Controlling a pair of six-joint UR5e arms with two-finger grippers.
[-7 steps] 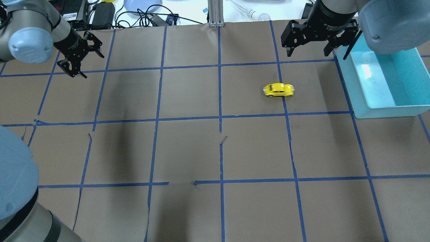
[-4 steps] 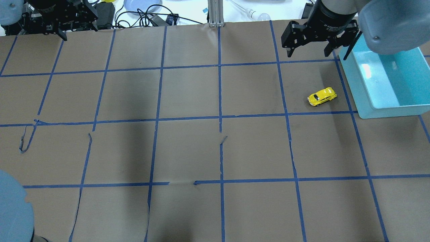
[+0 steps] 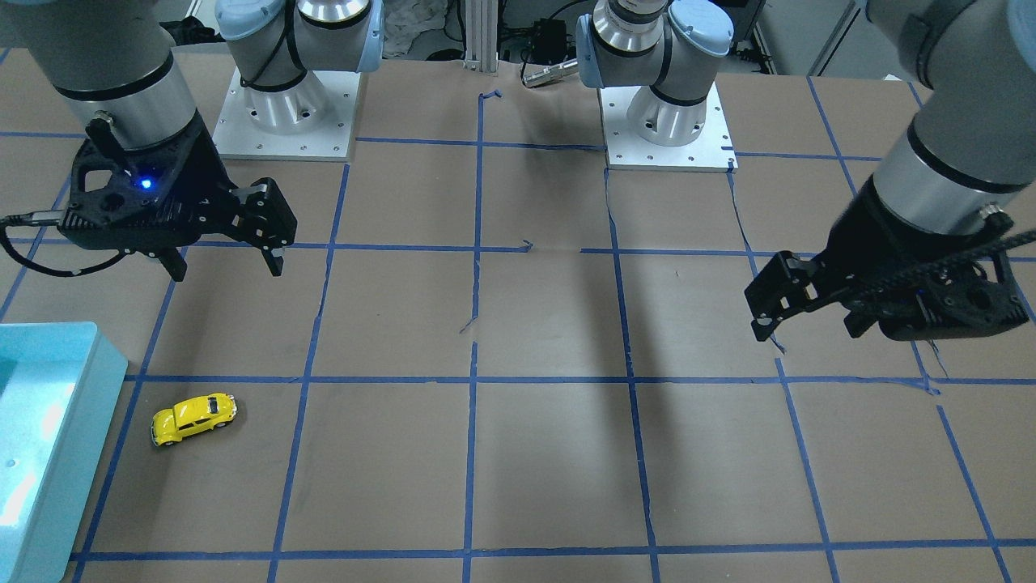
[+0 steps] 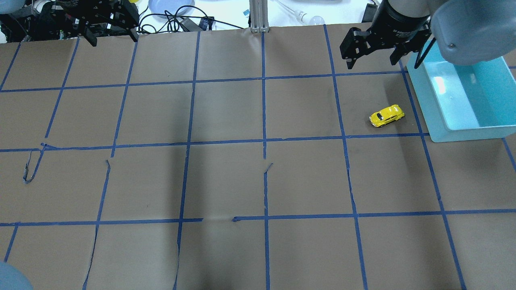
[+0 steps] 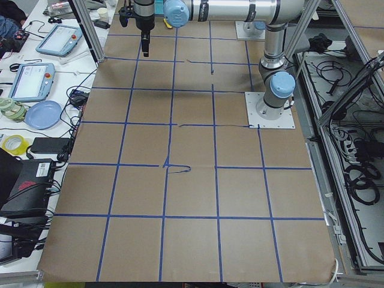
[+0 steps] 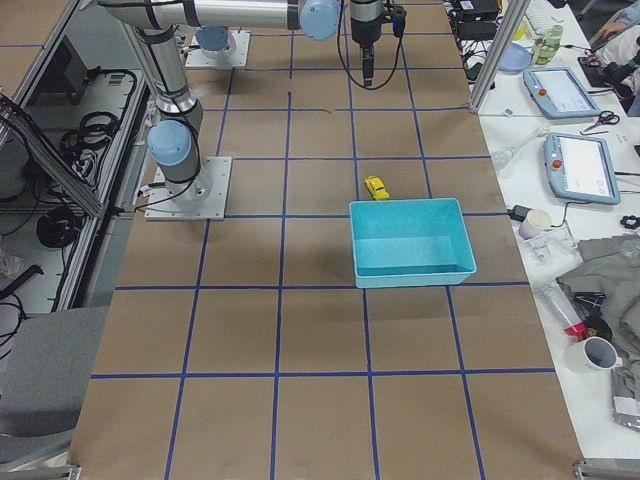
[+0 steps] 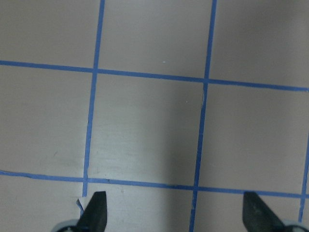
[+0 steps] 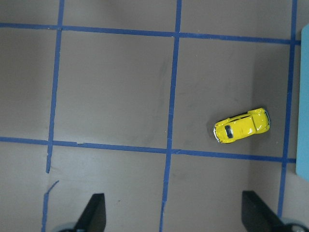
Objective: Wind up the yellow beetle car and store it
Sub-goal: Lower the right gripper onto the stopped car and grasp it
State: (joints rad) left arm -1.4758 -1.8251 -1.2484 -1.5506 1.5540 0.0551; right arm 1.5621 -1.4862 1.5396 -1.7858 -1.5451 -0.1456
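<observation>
The yellow beetle car [image 4: 387, 115] stands on its wheels on the brown table, angled, just left of the teal bin [image 4: 467, 134]. It also shows in the front view [image 3: 194, 417] and the right wrist view [image 8: 241, 125]. My right gripper [image 4: 371, 62] is open and empty, held above the table beyond the car and apart from it; it shows in the front view [image 3: 225, 267] too. My left gripper [image 4: 114, 39] is open and empty at the far left edge, far from the car, over bare paper in its wrist view [image 7: 176, 212].
The teal bin [image 3: 48, 453] is open-topped and looks empty. Blue tape lines grid the brown paper, which has torn, lifted strips [image 4: 28, 171] at the left. Cables, a plate and devices [image 4: 169, 12] lie beyond the table's far edge.
The car rolled right from the middle-right square to beside the bin, then stopped. My left arm pulled back to the far left edge. The right gripper barely moved.
</observation>
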